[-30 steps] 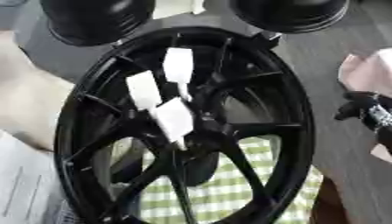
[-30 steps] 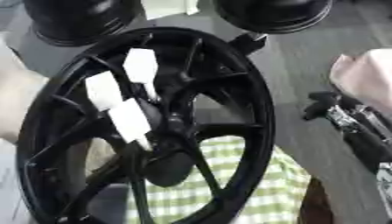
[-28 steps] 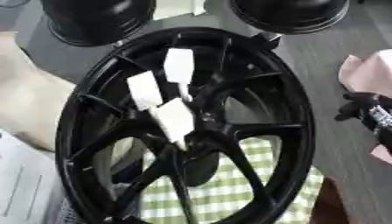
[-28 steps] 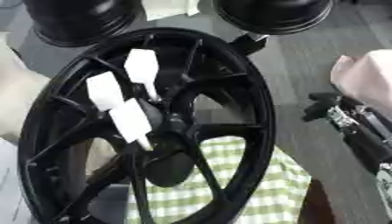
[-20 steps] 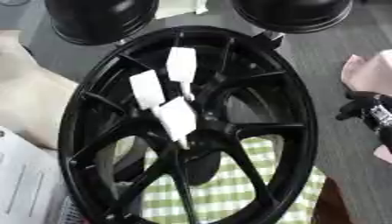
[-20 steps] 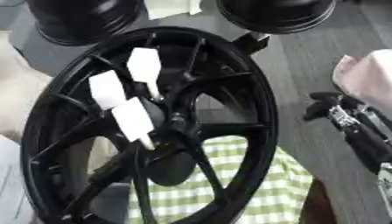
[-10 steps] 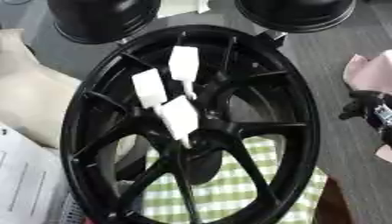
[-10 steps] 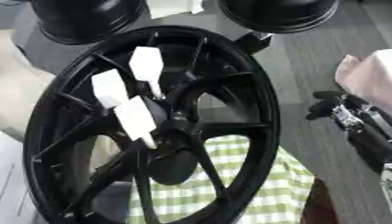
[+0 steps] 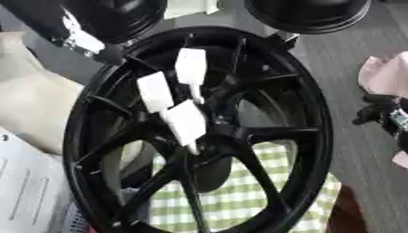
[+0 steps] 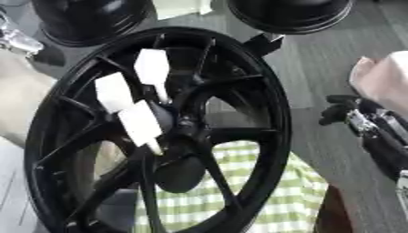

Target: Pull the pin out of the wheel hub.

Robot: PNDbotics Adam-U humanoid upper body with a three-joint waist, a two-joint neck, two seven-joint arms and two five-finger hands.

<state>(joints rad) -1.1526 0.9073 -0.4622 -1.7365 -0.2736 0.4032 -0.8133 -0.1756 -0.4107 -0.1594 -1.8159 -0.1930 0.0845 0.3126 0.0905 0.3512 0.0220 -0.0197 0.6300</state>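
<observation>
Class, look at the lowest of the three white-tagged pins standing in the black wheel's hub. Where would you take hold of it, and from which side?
Grip the lowest pin by its broad white tag, pinching the flat faces. Its thin stem runs down into the wheel hub, too narrow to hold. Come from the camera side, in front of the wheel; the left hand, beside the rim, is probably nearest.

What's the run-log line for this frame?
wheel: face up on checked cloth | pins: three white, in hub | right robot hand: beside rim, off wheel | left robot hand: at top left of view | pull: not begun
</observation>
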